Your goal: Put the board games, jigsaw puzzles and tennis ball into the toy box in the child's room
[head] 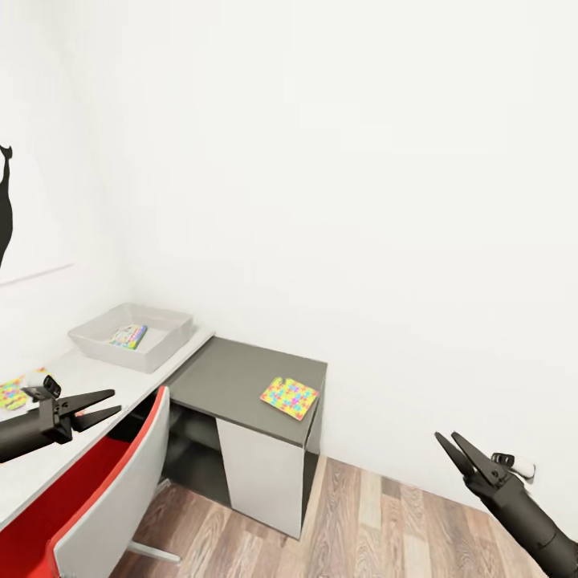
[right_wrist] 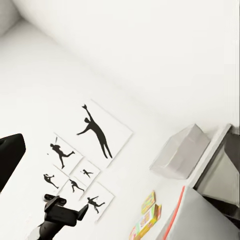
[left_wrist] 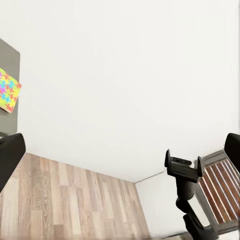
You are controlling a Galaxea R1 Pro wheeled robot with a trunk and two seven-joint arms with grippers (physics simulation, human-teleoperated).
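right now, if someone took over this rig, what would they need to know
Left gripper: jaws open, empty, held over the pale desk top.
Right gripper: jaws open, empty, out over the wood floor.
Toy box sits at the far end of the table, with one colourful flat item already inside it; which toy it is cannot be told.
One jigsaw puzzle lies on the lower dark grey section, another at the head view's left edge on the pale top.
Board games lie on the desk beside the red chair.
Left to do: both puzzles and the remaining toys into the box.
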